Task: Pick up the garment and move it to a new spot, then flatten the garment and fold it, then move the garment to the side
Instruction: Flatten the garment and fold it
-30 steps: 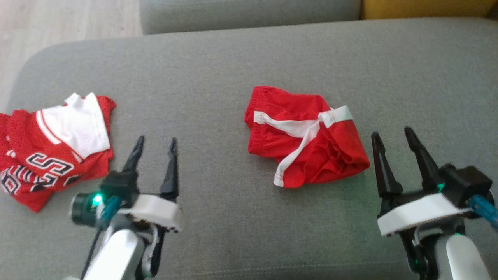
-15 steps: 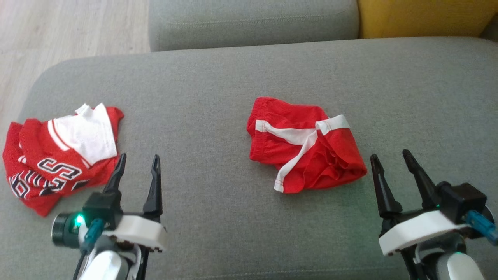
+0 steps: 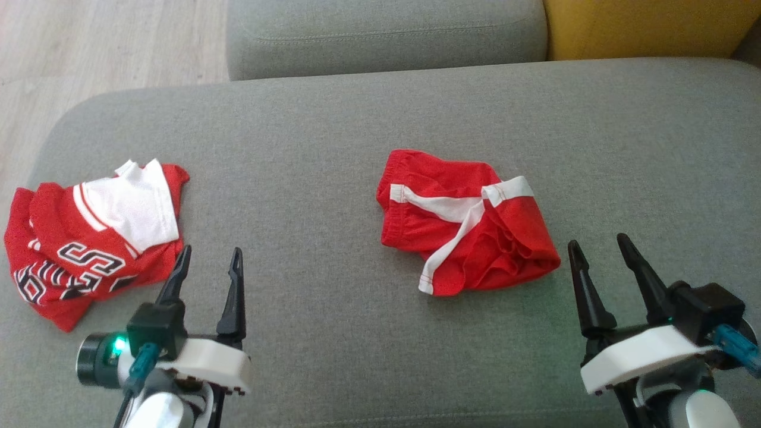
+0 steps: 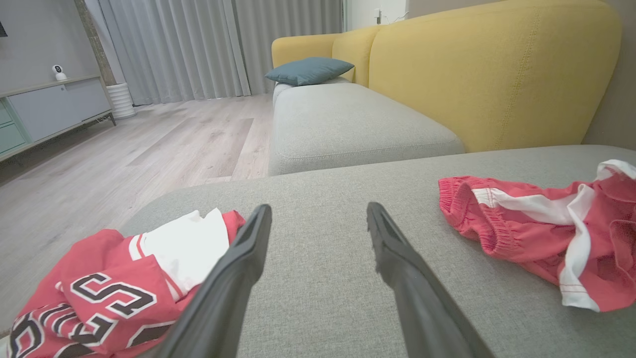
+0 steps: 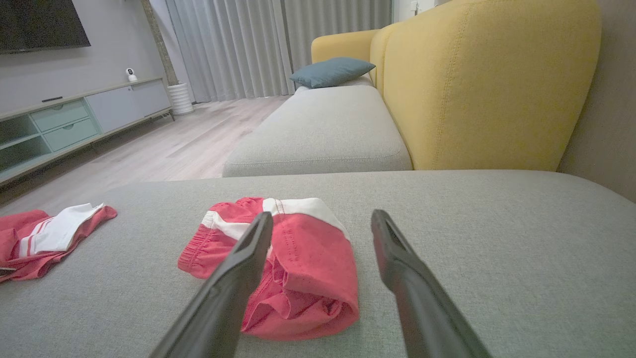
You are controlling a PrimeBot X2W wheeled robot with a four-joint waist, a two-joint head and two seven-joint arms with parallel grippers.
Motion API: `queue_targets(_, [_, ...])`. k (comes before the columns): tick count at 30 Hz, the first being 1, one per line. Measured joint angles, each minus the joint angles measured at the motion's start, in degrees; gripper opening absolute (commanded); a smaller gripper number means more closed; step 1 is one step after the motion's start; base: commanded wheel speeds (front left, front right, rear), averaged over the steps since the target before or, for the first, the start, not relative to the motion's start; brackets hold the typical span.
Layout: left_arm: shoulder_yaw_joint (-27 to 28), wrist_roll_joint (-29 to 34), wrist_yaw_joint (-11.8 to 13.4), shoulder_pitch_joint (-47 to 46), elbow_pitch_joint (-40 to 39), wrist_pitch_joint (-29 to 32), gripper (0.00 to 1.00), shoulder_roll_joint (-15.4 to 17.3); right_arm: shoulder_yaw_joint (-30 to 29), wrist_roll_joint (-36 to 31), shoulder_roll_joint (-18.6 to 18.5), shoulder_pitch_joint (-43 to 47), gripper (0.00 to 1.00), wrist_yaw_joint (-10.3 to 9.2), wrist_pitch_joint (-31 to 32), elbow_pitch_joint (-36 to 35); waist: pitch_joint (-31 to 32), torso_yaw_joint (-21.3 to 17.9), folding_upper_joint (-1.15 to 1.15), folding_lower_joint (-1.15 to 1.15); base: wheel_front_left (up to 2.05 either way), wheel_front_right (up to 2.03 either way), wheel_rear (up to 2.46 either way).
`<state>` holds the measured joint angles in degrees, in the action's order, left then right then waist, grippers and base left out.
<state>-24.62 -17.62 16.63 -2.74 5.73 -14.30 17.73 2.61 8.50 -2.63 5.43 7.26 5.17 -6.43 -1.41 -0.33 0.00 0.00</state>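
Observation:
A crumpled red garment [image 3: 517, 232] with white trim, a pair of shorts, lies in the middle of the grey couch seat [image 3: 333, 148]; it shows too in the left wrist view [image 4: 526, 243] and right wrist view [image 5: 308, 268]. A second red-and-white garment, a lettered jersey [image 3: 89, 238], lies bunched at the seat's left end [image 4: 114, 278] [image 5: 44, 238]. My left gripper [image 3: 211, 249] [image 4: 318, 208] hovers open just right of the jersey. My right gripper [image 3: 596, 241] [image 5: 322, 215] stands open just right of the shorts. Neither holds anything.
The seat's rounded left edge drops to a wooden floor [image 3: 89, 47]. Beyond the seat are another grey cushion [image 3: 386, 35] and a yellow backrest [image 3: 642, 27]. A blue pillow [image 4: 308, 69] and a low cabinet [image 5: 74, 119] stand farther off.
The head camera has tilted, shifting the whole picture down. Both open grippers have drawn back a little toward me, the left one also leftward. The garments lie as before.

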Motion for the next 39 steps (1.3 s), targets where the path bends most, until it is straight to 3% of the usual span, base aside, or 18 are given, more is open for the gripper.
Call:
queue_targets(6, [-0.01,0.01,0.02,-0.01,0.00,0.00,1.00,0.00,0.03,-0.25,0.00,-0.02,1.00,0.00,0.96,0.00,-0.35,0.00,0.00,0.00,0.00,0.00,0.00])
queue_targets(12, [-0.18,0.40,0.02,-0.42,-0.01,0.00,1.00,-0.04,1.79,-2.32,0.00,-1.12,1.00,0.00,6.08,2.94,-1.66,0.22,0.00,0.00,0.00,0.00,0.00])
queue_targets(19, [-0.57,1.29,-0.05,-4.36,-0.10,0.00,1.00,-0.67,6.69,-5.13,-1.38,-11.57,1.00,0.00,11.24,9.43,-4.82,1.06,0.00,0.00,0.00,0.00,0.00])
queue_targets(25, [-0.77,1.94,-0.57,-6.66,-0.05,0.00,1.00,-2.04,7.19,-9.13,-3.18,-17.67,1.00,0.01,14.49,16.24,-7.69,2.12,0.00,0.00,0.00,0.00,0.00])
queue_targets(26, [-0.77,2.15,-0.58,-7.03,-0.03,0.00,1.00,-2.16,6.93,-9.25,-3.20,-18.30,0.40,0.00,14.85,17.07,-8.04,2.28,0.00,0.00,0.00,0.00,0.00])
queue_targets(27, [-0.74,2.37,-0.62,-7.31,-0.01,0.00,1.00,-2.27,6.65,-9.25,-3.18,-18.74,0.00,0.01,14.84,17.52,-8.32,2.42,0.00,0.00,0.00,0.00,0.00])
queue_targets(30, [-0.66,2.41,-1.09,-7.57,0.05,0.00,1.00,-2.87,3.61,-8.75,-2.93,-19.24,0.00,0.01,13.66,17.86,-8.92,2.69,0.00,0.00,0.00,0.00,0.00])
queue_targets(39, [-0.53,3.41,-1.76,-8.55,0.11,0.00,1.00,-3.68,-12.78,-2.71,-1.09,-19.09,0.00,0.01,10.36,19.11,-10.18,2.81,0.00,0.00,0.00,0.00,0.00])
